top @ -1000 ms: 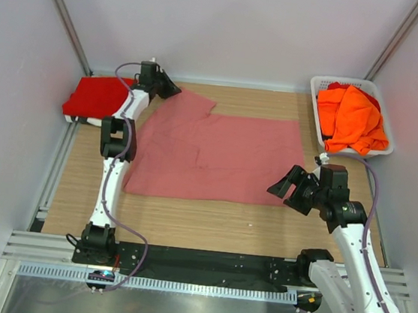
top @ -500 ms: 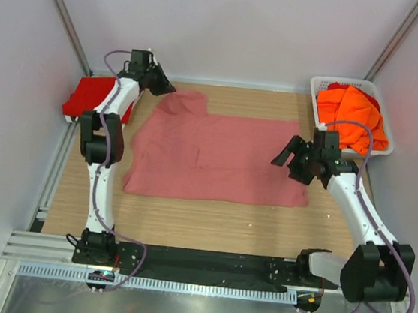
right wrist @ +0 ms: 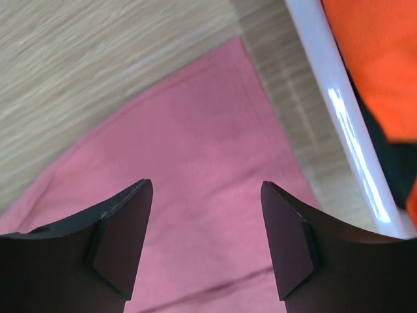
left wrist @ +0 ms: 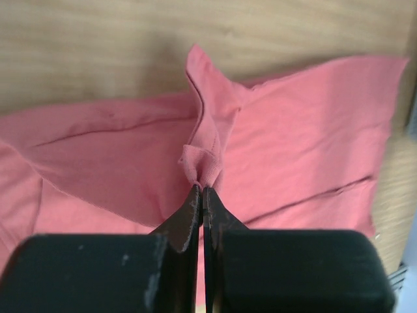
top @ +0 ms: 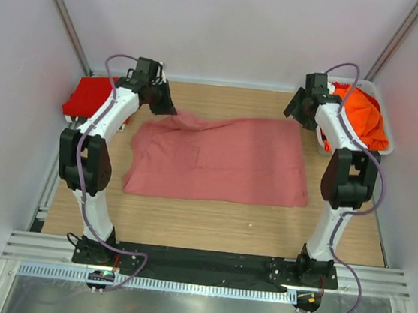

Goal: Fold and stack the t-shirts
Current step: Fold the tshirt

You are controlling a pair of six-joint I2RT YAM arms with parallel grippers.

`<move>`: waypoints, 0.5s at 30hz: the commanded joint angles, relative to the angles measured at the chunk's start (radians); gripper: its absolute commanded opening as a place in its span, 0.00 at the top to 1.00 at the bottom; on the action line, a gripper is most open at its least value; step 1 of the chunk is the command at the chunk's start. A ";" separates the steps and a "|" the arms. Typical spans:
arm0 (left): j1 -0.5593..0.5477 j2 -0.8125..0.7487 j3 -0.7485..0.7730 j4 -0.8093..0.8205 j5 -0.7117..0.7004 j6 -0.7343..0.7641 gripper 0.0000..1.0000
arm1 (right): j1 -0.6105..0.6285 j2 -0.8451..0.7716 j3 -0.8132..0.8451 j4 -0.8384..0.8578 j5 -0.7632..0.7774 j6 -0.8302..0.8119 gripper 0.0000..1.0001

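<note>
Pink tee point(top: 220, 158) is lying flat at desk point(top: 209, 221) centre. Left gripper point(left wrist: 201, 190) is pinching its far-left corner tight, prob. for folding inward. Right gripper point(right wrist: 205, 188) is hovering wide open, empty, over tee's far-right corner.

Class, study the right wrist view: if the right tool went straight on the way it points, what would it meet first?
Most likely the pink t-shirt, whose corner fills the gap of the open right tool. The white basket sits aside. Depth is unclear.
</note>
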 commanded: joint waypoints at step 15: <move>-0.045 -0.089 -0.012 -0.202 -0.062 0.134 1.00 | -0.012 0.494 0.533 -0.078 0.164 -0.041 0.31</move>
